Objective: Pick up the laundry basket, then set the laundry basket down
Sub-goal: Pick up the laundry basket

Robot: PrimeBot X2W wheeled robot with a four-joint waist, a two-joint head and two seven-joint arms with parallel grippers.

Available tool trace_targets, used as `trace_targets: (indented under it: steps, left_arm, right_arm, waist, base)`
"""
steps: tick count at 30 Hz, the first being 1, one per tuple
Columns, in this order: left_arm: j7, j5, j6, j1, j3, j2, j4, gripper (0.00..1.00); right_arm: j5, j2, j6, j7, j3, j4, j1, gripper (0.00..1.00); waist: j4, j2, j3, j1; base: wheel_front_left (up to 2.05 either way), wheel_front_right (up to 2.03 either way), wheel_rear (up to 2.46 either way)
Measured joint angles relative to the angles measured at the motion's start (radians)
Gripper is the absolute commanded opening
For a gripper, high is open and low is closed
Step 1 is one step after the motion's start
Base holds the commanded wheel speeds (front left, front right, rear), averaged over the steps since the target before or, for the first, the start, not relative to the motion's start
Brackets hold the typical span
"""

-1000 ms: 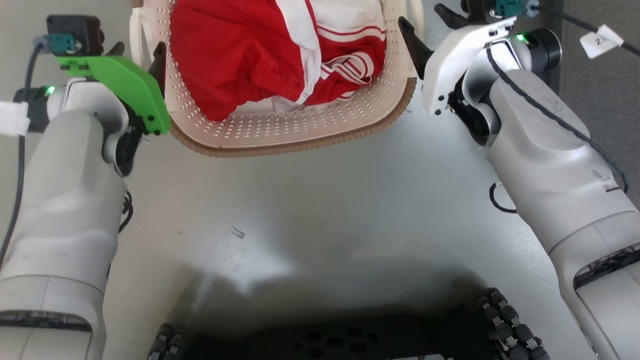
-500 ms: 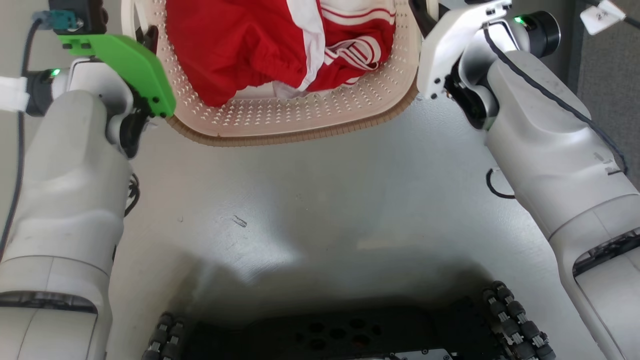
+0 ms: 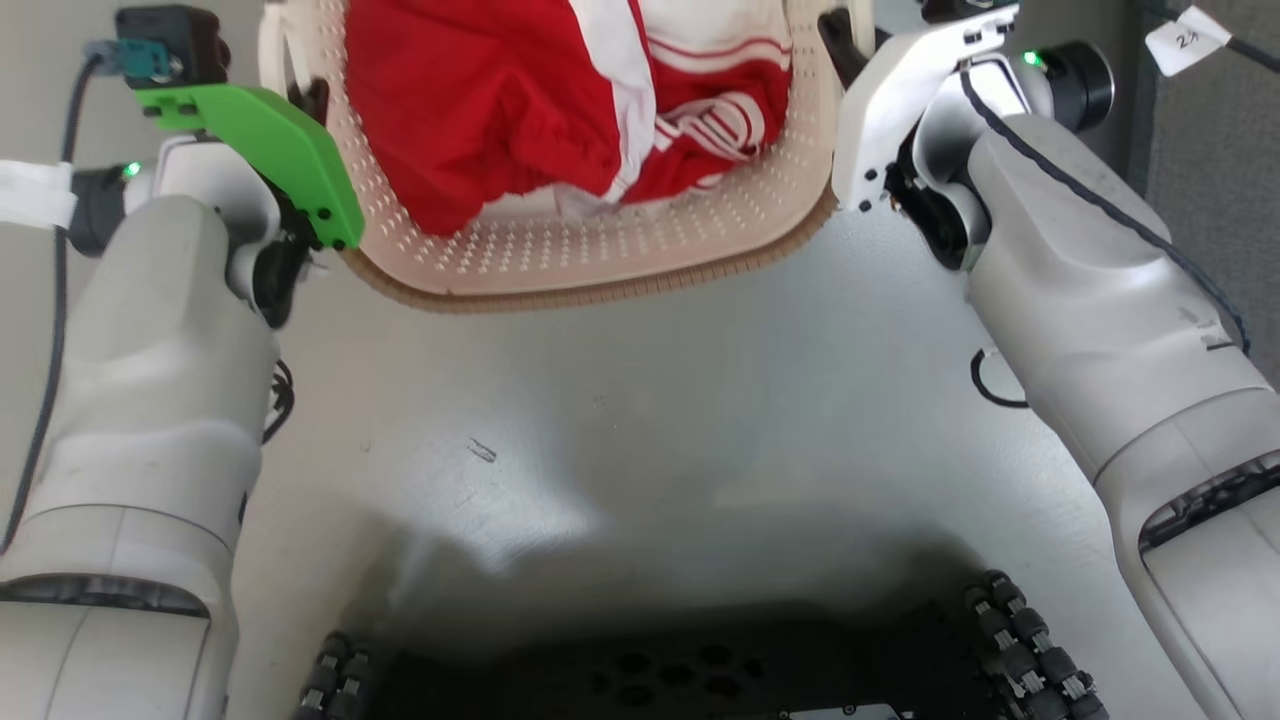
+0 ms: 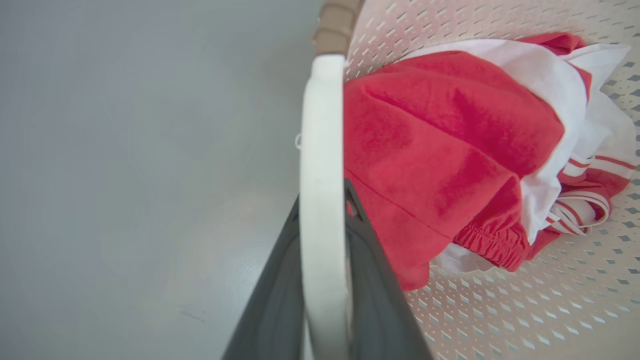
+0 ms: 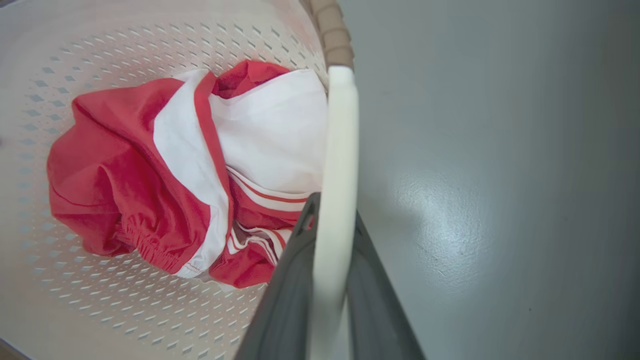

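Observation:
The laundry basket [image 3: 600,245] is cream, perforated and brown-rimmed. It sits at the top of the head view with red and white clothes [image 3: 480,90] inside. In the left wrist view my left gripper [image 4: 324,200] is shut on the basket's white loop handle [image 4: 322,125], one dark finger on each side. My right gripper [image 5: 334,210] is shut the same way on the other handle [image 5: 340,140]. In the head view the left gripper [image 3: 300,95] and right gripper [image 3: 850,25] flank the basket's two ends. I cannot tell whether the basket rests on the floor.
Bare grey floor [image 3: 640,430] lies between the basket and my dark wheeled base [image 3: 700,680]. A darker fabric sofa [image 3: 1210,150] runs along the right. A black cable loop [image 3: 985,380] hangs by my right forearm, and a tagged cable [image 3: 1185,35] is at the top right.
A second ago both grippers stood open beside the handles. They have since moved in and shut on them. The head camera shifted slightly; the basket stays in about the same place.

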Motion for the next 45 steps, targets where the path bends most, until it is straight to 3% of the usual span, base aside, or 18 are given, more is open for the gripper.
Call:
trace_targets:
  steps: [20, 45]
  left_arm:
    - [0.086, -0.049, -0.002, 0.078, -0.007, -0.040, 0.145, 0.00]
    - [0.163, -0.111, -0.008, 0.267, -0.001, -0.069, 0.179, 0.00]
  right_arm:
    - [0.101, 0.018, 0.030, 0.024, 0.043, 0.086, 0.120, 0.00]
    - [0.205, 0.030, 0.055, 0.091, 0.077, 0.161, 0.311, 0.00]
  waist:
    - [-0.012, 0.0000, -0.150, -0.0001]
    - [-0.020, 0.0000, -0.427, -0.0001]
  base:
    - [0.00, 0.00, 0.00]
    - [0.00, 0.00, 0.00]
